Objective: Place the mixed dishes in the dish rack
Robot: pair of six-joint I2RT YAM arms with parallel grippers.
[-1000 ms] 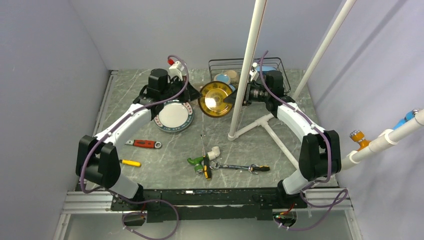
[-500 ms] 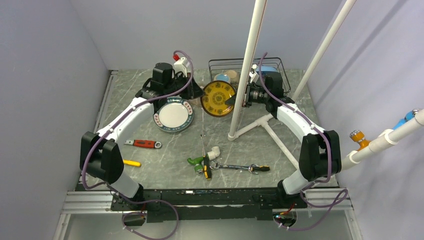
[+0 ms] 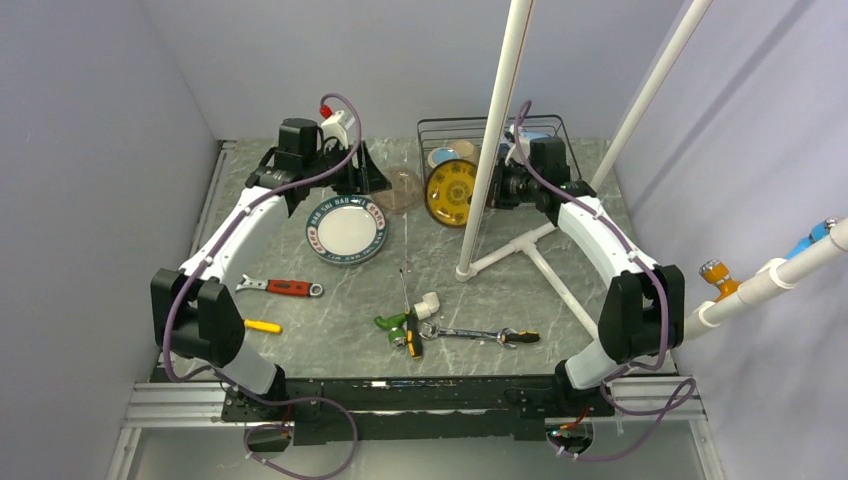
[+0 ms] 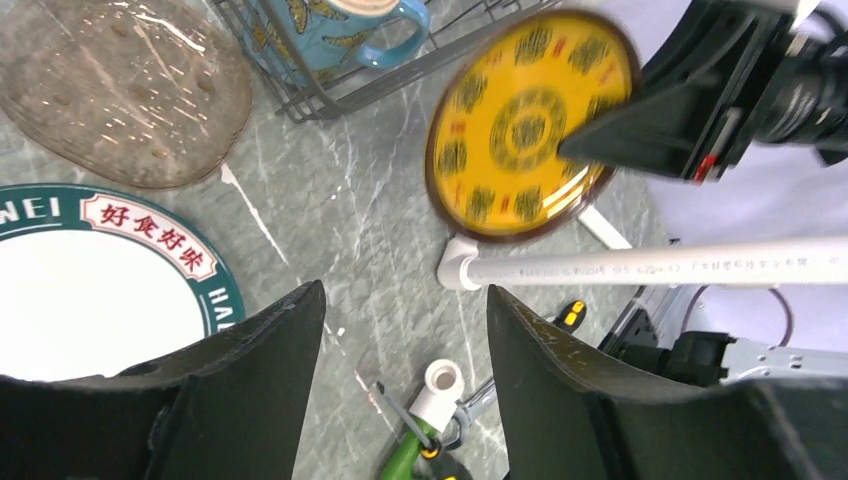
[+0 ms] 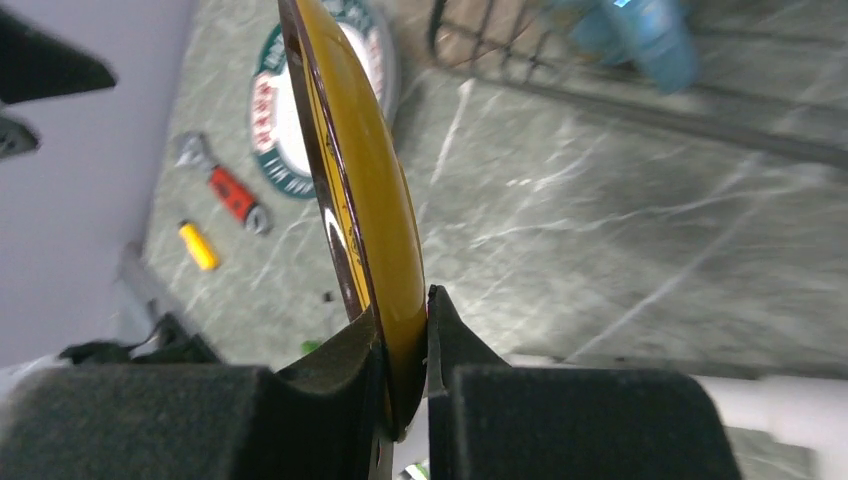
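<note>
My right gripper (image 5: 405,340) is shut on the rim of the dark yellow-centred plate (image 3: 450,192), which stands on edge above the table just in front of the black wire dish rack (image 3: 545,125). In the left wrist view the plate (image 4: 530,125) faces the camera. My left gripper (image 4: 403,300) is open and empty, to the left of the plate and above the white plate with the green rim (image 3: 347,228). A teal mug (image 4: 330,25) sits in the rack, near a whitish bowl (image 3: 462,150) and a light-blue piece (image 3: 535,137).
A clear brownish dish (image 3: 400,188) lies between the two plates. A white pipe pole (image 3: 495,130) rises in front of the rack, with its base (image 3: 520,250) on the table. A red wrench (image 3: 285,287), yellow-handled tool (image 3: 262,326), black-and-yellow screwdriver (image 3: 395,322) and spanner (image 3: 480,335) lie nearer.
The left gripper let go of the yellow plate, opened and drew back to the left. The right gripper closed on the plate and carried it right, toward the rack.
</note>
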